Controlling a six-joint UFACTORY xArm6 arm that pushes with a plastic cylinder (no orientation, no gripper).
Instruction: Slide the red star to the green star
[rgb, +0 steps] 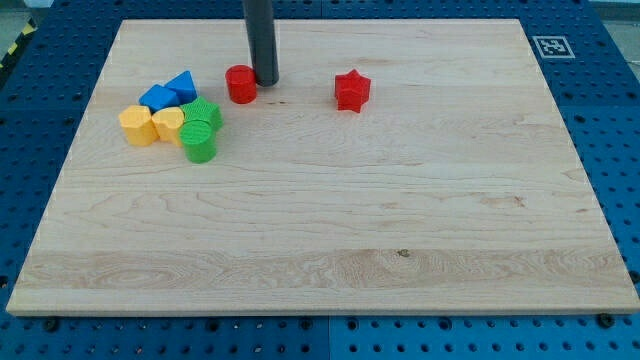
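The red star (352, 90) sits alone on the wooden counter (400, 250), well to the view's right of my tip (265, 81), which rests just beside the red cylinder (241, 84). There are no jaws here, only a bare rod grasping nothing. The star looks small, light and rigid, likely to spin if struck on a point, so I judge the push belongs on its right side, centred, toward the green star (206, 113) in the left cluster.

surface (400, 230): pale wooden board on a blue perforated bench
red star (352, 90): toward the view's top, alone
red cylinder (241, 84): touching my tip (265, 81)
left cluster: blue blocks (168, 92), yellow blocks (152, 125), green star (204, 113), green cylinder (199, 142), packed together
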